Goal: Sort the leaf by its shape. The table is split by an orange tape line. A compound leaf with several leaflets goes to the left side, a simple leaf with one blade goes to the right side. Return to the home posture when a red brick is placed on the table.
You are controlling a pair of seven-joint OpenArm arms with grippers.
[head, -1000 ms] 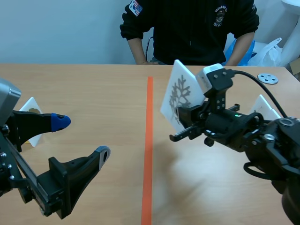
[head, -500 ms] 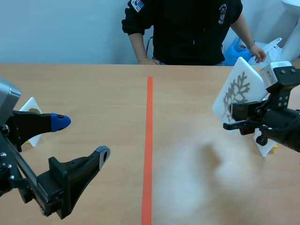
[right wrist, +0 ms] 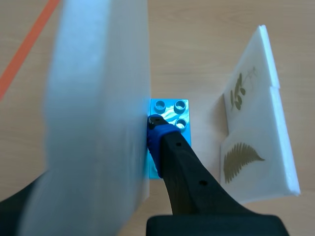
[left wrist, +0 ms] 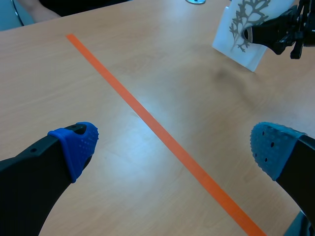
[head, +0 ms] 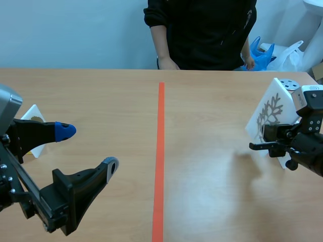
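A white card [head: 270, 115] bearing a grey, many-branched leaf print hangs tilted over the table's far right side, well right of the orange tape line [head: 160, 151]. My right gripper [head: 268, 140] is shut on its lower edge. In the right wrist view the card [right wrist: 98, 98] stands edge-on between the fingers [right wrist: 170, 147] of that gripper [right wrist: 125, 147]. From the left wrist view the same card [left wrist: 241, 29] shows far ahead. At the near left, my left gripper [head: 87, 147] is open and holds nothing; its blue pads [left wrist: 76, 145] stand wide apart.
Two white leaf cards [right wrist: 256, 128] lean just right of my right gripper, with a blue brick [right wrist: 170, 118] on the table under it. Another leaf card [head: 34, 118] stands at the far left. A person [head: 202, 30] stands across the table; bags [head: 282, 53] lie at the back right.
My right arm has carried the leaf card from just right of the tape line to the table's far right and lowered it. The person has shifted. The left arm kept still.
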